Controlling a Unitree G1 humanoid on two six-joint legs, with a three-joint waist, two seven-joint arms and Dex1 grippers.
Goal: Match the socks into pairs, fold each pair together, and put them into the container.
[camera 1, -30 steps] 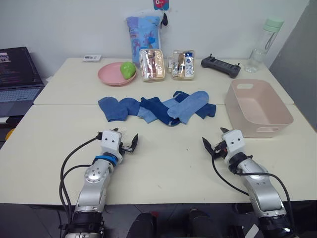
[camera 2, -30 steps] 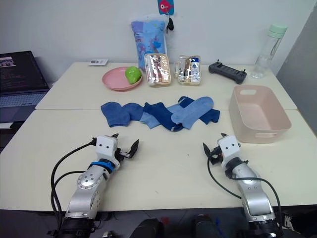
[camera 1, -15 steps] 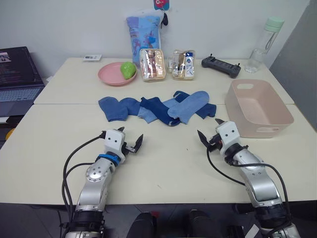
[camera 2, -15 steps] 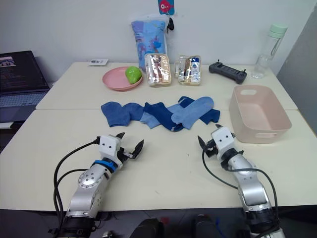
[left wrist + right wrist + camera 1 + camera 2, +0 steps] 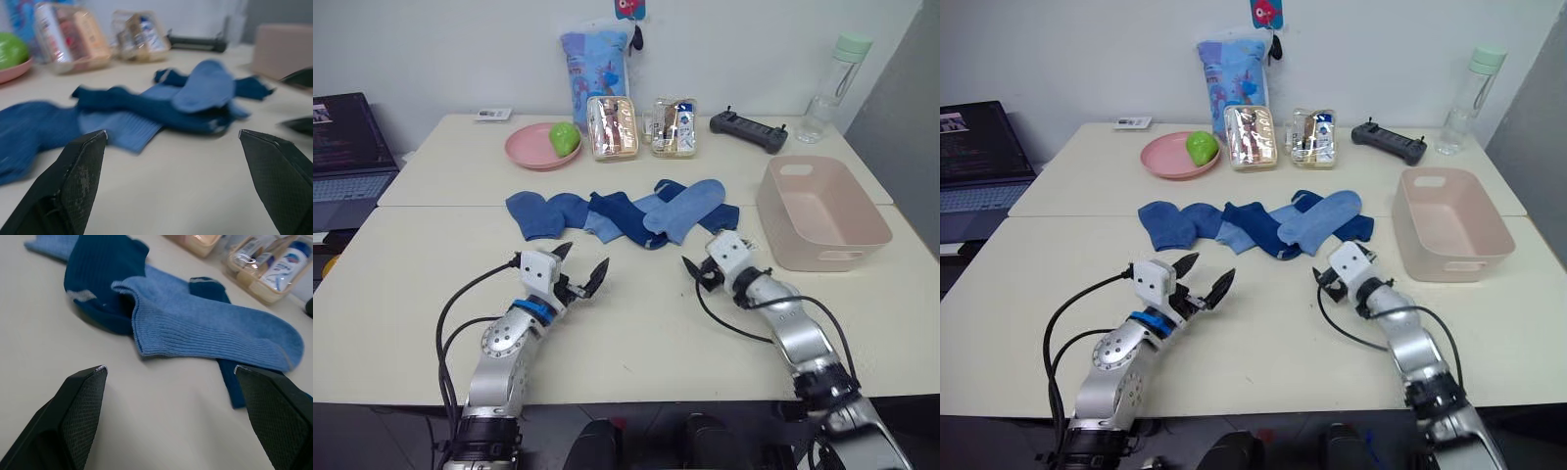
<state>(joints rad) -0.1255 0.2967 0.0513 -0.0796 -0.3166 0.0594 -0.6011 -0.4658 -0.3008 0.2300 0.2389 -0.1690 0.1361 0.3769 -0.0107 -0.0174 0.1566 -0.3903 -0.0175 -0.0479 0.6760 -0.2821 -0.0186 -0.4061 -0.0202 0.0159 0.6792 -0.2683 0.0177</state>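
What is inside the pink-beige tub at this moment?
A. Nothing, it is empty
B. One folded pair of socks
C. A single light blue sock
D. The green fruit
A: the tub shows only its bare inner floor, while the socks all lie loose on the table, and both grippers, left and right, are open and hold nothing.

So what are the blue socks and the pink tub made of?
The socks look like soft knit cloth, probably cotton or a blend: the right wrist view shows fine ribbing, and they lie limp and matte. The tub looks like hard plastic: smooth, evenly pale pink, with rounded moulded corners and cut-out handle slots. I can't be sure of the exact fibre or plastic.
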